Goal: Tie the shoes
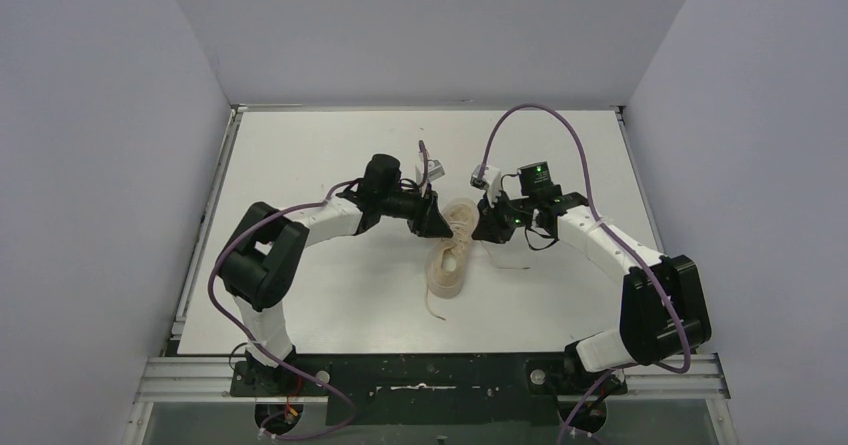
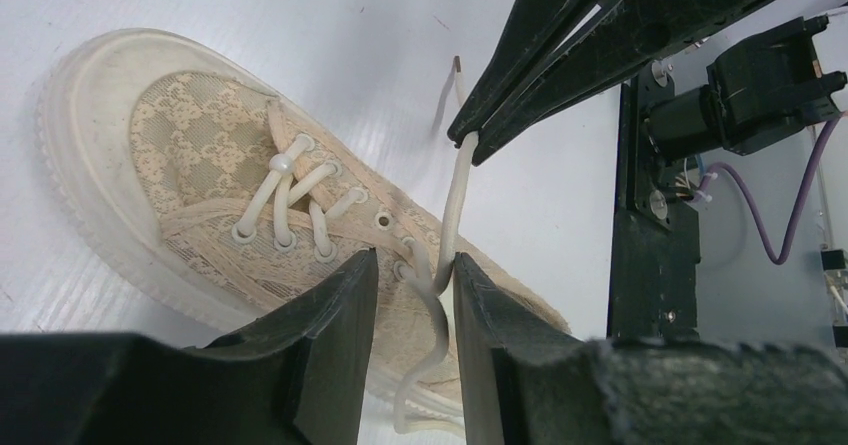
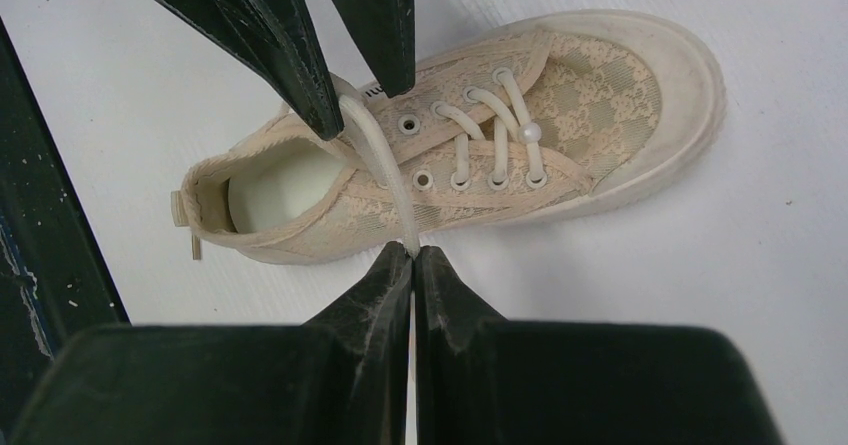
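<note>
The cream-beige sneaker (image 1: 447, 270) lies on the white table, with its laces threaded through the lower eyelets only. My right gripper (image 3: 413, 250) is shut on a cream lace (image 3: 385, 160) that runs taut from the upper eyelets, beside the shoe's side. My left gripper (image 2: 415, 260) is open over the shoe's upper eyelets. That lace (image 2: 455, 200) passes between the left gripper's fingers and touches the right-hand one. In the top view both grippers, left (image 1: 437, 223) and right (image 1: 482, 227), flank the shoe's far half. A second lace end (image 1: 432, 310) trails off the shoe's near end.
White walls close in the table on three sides. A metal rail (image 1: 430, 375) with the arm bases runs along the near edge. Purple cables (image 1: 540, 115) loop above the right arm. The right arm's black body (image 2: 650, 215) stands close beside the shoe.
</note>
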`<state>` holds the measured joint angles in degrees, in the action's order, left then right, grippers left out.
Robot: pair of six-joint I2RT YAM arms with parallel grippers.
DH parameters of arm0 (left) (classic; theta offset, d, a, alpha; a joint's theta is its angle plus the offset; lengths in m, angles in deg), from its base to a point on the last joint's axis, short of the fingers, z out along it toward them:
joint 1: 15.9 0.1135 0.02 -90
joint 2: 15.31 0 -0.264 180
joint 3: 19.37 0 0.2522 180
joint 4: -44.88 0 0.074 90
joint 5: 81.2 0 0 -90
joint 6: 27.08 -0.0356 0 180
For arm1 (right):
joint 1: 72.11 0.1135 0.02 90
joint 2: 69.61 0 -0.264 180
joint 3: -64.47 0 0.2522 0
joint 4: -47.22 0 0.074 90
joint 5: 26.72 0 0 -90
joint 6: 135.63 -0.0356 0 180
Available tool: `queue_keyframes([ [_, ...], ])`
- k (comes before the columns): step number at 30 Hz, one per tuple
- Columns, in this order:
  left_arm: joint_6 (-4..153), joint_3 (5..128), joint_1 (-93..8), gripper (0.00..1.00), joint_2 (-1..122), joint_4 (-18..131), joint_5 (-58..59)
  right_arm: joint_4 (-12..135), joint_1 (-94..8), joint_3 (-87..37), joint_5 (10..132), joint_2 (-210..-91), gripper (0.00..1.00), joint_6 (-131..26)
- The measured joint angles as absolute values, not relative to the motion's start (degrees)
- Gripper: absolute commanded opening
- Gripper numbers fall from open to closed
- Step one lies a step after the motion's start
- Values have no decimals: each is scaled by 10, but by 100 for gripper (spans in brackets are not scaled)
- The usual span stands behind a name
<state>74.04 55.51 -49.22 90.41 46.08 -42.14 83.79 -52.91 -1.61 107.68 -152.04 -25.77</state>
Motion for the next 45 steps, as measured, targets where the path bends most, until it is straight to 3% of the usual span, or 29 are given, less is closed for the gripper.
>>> queue_keyframes([
  [6, 731, 562, -492, 1, 904, 471, -412, 838, -529, -18, 1077, -1529, 0, -257],
  [19, 740, 568, -494, 0, 904, 490, -409, 888, -528, -57, 976, -1529, 0, -374],
  [22, 753, 568, -496, 0, 904, 490, -405, 915, -527, -84, 934, -1529, 17, -443],
  [23, 760, 568, -497, 0, 904, 490, -402, 929, -528, -94, 920, -1529, 32, -471],
  [27, 790, 568, -498, 0, 904, 490, -384, 997, -542, -133, 870, -1536, 51, -560],
  [32, 830, 568, -501, 0, 904, 486, -355, 1087, -571, -169, 831, -1569, 55, -663],
  [38, 852, 568, -505, 0, 904, 486, -332, 1120, -624, -128, 836, -1584, 62, -843],
  [45, 859, 568, -512, 0, 903, 487, -321, 1145, -590, -117, 766, -1622, 67, -1101],
])
